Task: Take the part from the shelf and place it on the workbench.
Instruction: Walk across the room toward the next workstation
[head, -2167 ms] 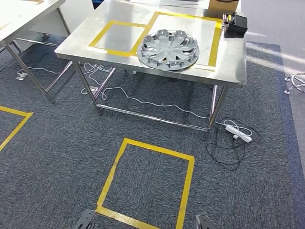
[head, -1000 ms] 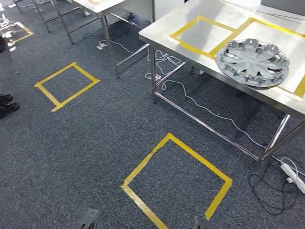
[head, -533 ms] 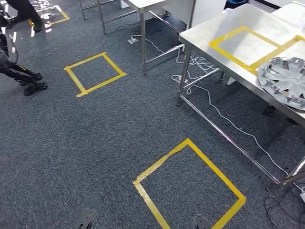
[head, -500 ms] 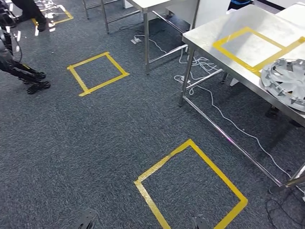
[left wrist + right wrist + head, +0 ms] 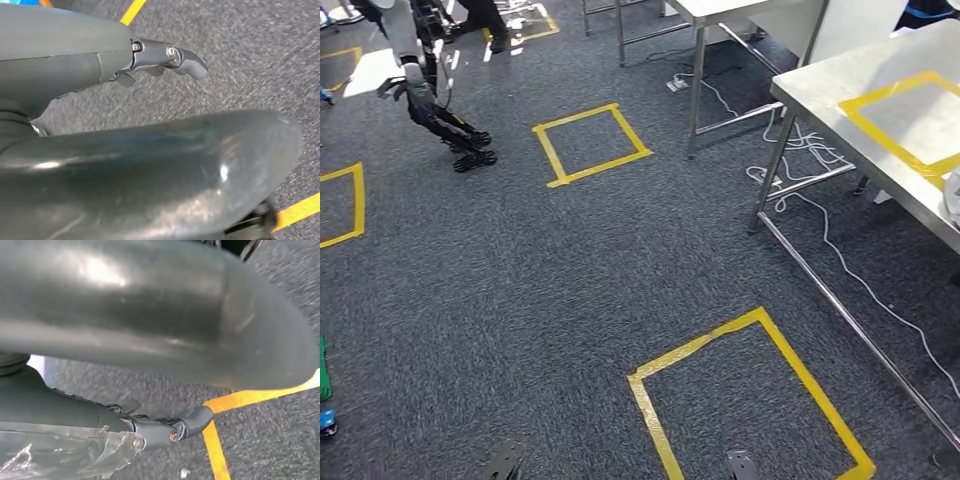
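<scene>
Part [image 5: 952,195], pale sliver at right end of workbench [image 5: 848,85], near front edge. Left hand [image 5: 166,55] and right hand [image 5: 177,427] both hang over carpet [image 5: 546,290], fingers loosely out, holding nothing. Part well apart from both, right hand nearer. Long axis: cannot tell.

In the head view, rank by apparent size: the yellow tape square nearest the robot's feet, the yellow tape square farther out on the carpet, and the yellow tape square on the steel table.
1. Nearest yellow tape floor square, largest.
2. Farther yellow tape floor square and yellow tape square on the steel table: too alike to rank, and the table one is cut off at the frame edge.
</scene>
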Motion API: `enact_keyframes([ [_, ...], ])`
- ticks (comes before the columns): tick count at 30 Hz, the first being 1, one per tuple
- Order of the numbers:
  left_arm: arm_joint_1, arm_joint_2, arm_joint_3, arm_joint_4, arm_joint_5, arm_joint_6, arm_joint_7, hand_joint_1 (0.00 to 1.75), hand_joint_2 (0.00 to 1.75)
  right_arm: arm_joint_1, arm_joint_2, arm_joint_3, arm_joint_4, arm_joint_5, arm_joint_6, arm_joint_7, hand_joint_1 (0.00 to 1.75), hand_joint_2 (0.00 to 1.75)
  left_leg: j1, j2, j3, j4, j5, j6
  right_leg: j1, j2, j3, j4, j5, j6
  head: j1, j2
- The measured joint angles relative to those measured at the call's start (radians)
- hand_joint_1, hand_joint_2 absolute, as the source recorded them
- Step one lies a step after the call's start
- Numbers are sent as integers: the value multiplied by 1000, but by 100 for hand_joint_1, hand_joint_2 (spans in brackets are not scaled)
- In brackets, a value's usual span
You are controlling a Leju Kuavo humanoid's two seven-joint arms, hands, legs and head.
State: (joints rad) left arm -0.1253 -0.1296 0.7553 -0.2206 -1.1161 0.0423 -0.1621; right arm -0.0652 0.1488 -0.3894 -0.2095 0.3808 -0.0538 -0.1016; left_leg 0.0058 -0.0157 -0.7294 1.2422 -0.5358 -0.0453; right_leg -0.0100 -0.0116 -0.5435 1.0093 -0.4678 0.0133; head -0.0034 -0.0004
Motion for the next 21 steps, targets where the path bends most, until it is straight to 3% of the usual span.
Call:
enact_keyframes([
  [1, 1, -1, 0, 0, -1, 0, 0, 0, 0, 0, 0, 0, 0, 1, 0, 1, 0, 0, 1, 3, -12, 27, -2, -1, 1, -16, 0, 0, -1, -1, 0, 0],
  [2, 3, -1, 0, 0, -2, 0, 1, 0, 0, -1, 0, 0, 0, 1, 0, 1, 0, 0, 2, 6, -4, 14, 15, -2, 1, -31, 1, 0, -2, 0, 0, 0],
  [3, 4, -1, 0, 0, -2, 0, 1, 0, 0, -2, 0, 0, 0, 2, -1, 2, 0, 0, 2, 13, 23, -34, 46, -1, 1, -44, 3, 0, -3, 1, 0, 0],
  [5, 3, -2, 0, 0, -3, 0, 3, 0, 0, -4, 0, 0, 0, 4, -1, 4, 0, 0, -2, 60, 101, -171, 101, 3, 5, -67, 8, 2, -10, 8, -2, 0],
  [7, -1, -3, 0, 0, -4, 0, 4, 0, 0, -4, -1, 0, 0, 6, -2, 5, 0, 0, -8, 93, 140, -244, 114, 15, 13, -86, 12, 2, -17, 18, -1, 0],
  [9, 0, -3, 0, 0, -4, -1, 5, 0, 0, -4, -1, 0, 0, 7, -2, 6, 0, 0, -10, 74, 140, -251, 112, 31, 15, -107, 21, -3, -21, 26, 1, 0],
  [10, 1, -2, 0, 0, -4, -1, 6, 0, 0, -5, -1, 0, 0, 7, -2, 7, 0, 0, -9, 61, 141, -252, 113, 36, 13, -104, 24, 0, -27, 31, 2, 0],
  [12, 3, -2, 0, 0, -4, -1, 8, 0, 0, -5, -1, 0, 0, 7, -3, 8, 0, 0, -5, 38, 141, -255, 117, 49, 9, -60, 4, 55, -65, 39, 7, 0],
  [14, 2, -3, 0, 0, -4, -2, 8, 0, 0, -2, -1, 0, 0, 7, -4, 9, 0, 0, -4, 13, 141, -255, 118, 57, 7, -5, -60, 191, -132, 42, 13, 0],
  [15, 2, -4, 0, 0, -3, -2, 8, 0, 0, 0, -1, 0, 0, 7, -5, 10, 0, 0, -4, -2, 140, -255, 118, 58, 7, 5, -95, 258, -156, 42, 14, 0],
  [16, 3, -4, 0, 0, -3, -2, 9, 0, 0, 3, -1, 0, 1, 7, -7, 12, 0, 0, -4, -17, 140, -254, 118, 59, 7, 10, -117, 296, -162, 42, 14, 0],
  [17, 4, -4, 0, 0, -3, -2, 9, 0, 0, 4, -1, 0, 1, 8, -8, 13, 0, 0, -4, -32, 141, -254, 118, 58, 7, 12, -122, 294, -147, 41, 14, 0],
  [18, 6, -4, 0, 0, -3, -2, 9, 0, 0, 5, -1, 0, 1, 8, -9, 13, 0, 0, -4, -47, 142, -254, 119, 57, 5, 17, -105, 249, -113, 40, 15, 0],
  [19, 7, -4, 0, 0, -3, -2, 10, 0, 0, 5, -1, 0, 1, 9, -9, 13, 0, 0, -3, -62, 143, -253, 119, 55, 2, 33, -74, 177, -71, 40, 15, 0],
  [21, 6, -4, 0, 0, -3, -1, 10, 0, 0, 5, -1, 0, 2, 11, -9, 13, 0, 0, -3, -90, 140, -248, 120, 45, -7, 79, -19, 51, -20, 40, 15, 0],
])
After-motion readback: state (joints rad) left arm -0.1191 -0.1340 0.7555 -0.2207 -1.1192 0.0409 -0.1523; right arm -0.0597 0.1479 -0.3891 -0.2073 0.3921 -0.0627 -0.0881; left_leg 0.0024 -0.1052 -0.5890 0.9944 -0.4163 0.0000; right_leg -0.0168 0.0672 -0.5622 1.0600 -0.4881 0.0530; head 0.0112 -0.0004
